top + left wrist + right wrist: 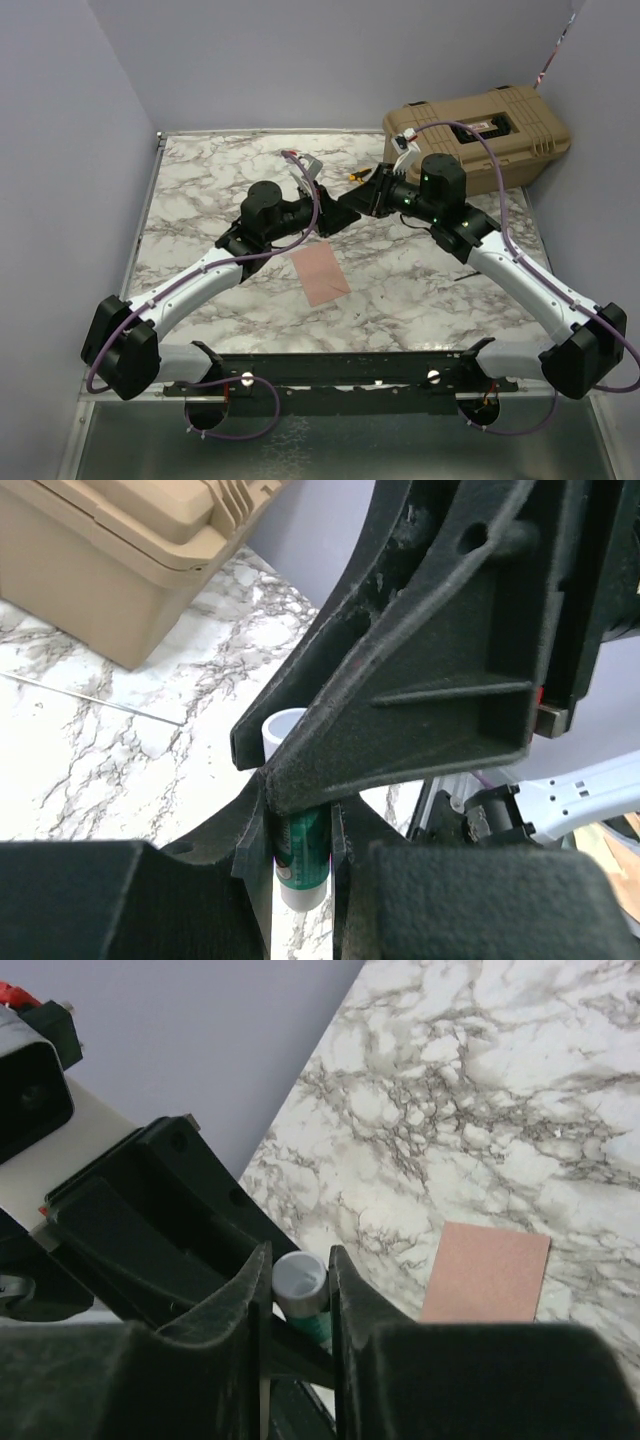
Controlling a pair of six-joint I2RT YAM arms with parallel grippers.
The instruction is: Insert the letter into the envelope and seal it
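Note:
One flat salmon-tan rectangular paper (pixel 320 275) lies on the marble table in front of both grippers, and also shows in the right wrist view (pixel 487 1275). No flap shows on it, so I cannot tell whether it is the letter or the envelope; no second sheet is in view. Both grippers meet above the table's middle on a green glue stick (pixel 300 845). My left gripper (pixel 300 830) (pixel 330 218) is shut on its green body. My right gripper (pixel 300 1270) (pixel 355 205) is shut on its white cap (pixel 300 1280).
A tan hard case (pixel 480 135) stands at the back right, and also shows in the left wrist view (pixel 120 560). A small yellow and black object (pixel 358 176) lies behind the grippers. Grey walls close in the table on the left, back and right.

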